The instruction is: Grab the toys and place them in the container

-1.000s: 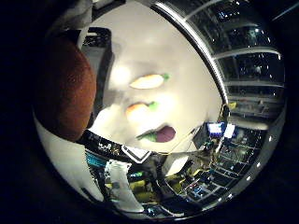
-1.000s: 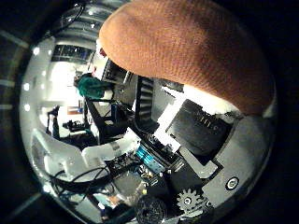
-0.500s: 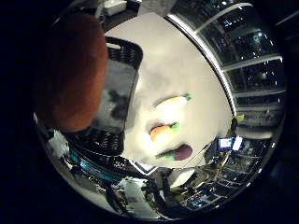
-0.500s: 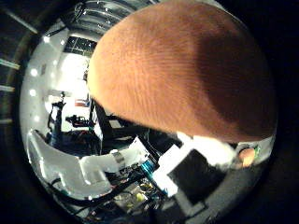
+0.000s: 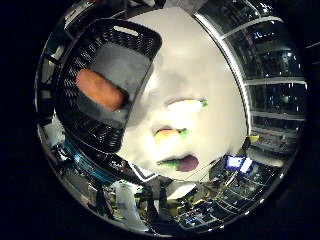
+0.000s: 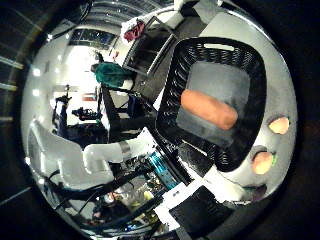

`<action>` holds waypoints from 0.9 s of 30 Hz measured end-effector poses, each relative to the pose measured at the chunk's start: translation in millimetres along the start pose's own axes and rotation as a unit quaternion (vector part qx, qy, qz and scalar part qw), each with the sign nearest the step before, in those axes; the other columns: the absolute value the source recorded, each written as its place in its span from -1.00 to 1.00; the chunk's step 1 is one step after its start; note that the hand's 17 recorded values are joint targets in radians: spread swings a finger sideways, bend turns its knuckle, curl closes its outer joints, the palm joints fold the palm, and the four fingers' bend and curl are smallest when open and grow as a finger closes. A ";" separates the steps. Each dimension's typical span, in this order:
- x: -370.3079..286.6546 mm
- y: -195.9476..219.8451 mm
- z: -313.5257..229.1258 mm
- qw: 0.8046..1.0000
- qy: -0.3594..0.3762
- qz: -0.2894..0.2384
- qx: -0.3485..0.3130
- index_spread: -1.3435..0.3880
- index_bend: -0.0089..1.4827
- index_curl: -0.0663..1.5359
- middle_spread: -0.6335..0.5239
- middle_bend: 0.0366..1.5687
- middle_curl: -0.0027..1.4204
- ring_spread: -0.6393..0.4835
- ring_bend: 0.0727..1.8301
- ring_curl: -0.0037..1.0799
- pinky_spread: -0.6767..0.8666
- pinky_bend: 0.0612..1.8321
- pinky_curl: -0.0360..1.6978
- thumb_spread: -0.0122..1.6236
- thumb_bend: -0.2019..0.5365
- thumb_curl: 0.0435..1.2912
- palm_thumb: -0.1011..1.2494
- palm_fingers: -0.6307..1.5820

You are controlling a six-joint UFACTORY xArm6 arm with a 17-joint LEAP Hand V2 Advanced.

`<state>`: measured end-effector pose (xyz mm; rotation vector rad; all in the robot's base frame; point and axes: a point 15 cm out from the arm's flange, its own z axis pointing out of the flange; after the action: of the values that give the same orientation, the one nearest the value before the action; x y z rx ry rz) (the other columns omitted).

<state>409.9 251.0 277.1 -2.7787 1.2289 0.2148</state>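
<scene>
A black basket (image 5: 85, 125) stands on the white bench (image 5: 200, 65), and an orange-brown toy (image 5: 99, 90) lies on its grey floor. At about four o'clock from the basket, three more toys lie on the bench: a pale one (image 5: 184, 104), an orange one (image 5: 168, 135) and a purple one (image 5: 186, 162). Whether the hand is apart or together cannot be told.

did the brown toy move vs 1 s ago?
Yes. The brown toy was up close against the palm; it now lies on the floor of the black basket, apart from the hand.
</scene>
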 end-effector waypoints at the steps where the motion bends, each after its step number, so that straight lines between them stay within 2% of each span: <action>1: 8.4 10.7 1.1 1.000 0.004 0.003 -0.009 -0.03 -0.80 -0.64 0.18 -0.82 -0.63 0.55 -0.76 -0.46 0.52 -0.47 -0.42 0.27 -0.51 -0.48 0.24 -0.48; 6: 86.5 68.7 -8.8 0.998 0.051 0.033 -0.033 -0.01 -0.78 -0.64 0.17 -0.80 -0.62 0.52 -0.76 -0.46 0.48 -0.52 -0.46 0.26 -0.51 -0.48 0.27 -0.46; 12: 174.2 172.6 1.1 0.989 0.102 0.059 -0.093 0.01 -0.78 -0.63 0.12 -0.80 -0.59 0.47 -0.76 -0.47 0.42 -0.57 -0.52 0.24 -0.51 -0.46 0.35 -0.44; 16: 222.5 227.9 2.7 0.981 0.144 0.073 -0.108 0.02 -0.78 -0.62 0.10 -0.80 -0.58 0.45 -0.76 -0.47 0.41 -0.56 -0.53 0.21 -0.51 -0.45 0.39 -0.43; 21: 254.5 290.3 20.9 0.973 0.176 0.074 -0.132 0.02 -0.78 -0.62 0.09 -0.80 -0.57 0.43 -0.75 -0.47 0.39 -0.56 -0.55 0.20 -0.50 -0.42 0.45 -0.43; 27: 279.1 344.3 38.2 0.961 0.201 0.069 -0.176 0.02 -0.80 -0.63 0.09 -0.79 -0.56 0.42 -0.74 -0.47 0.37 -0.56 -0.56 0.16 -0.49 -0.33 0.53 -0.44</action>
<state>337.0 -177.6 182.5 -3.1506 1.6174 -0.1489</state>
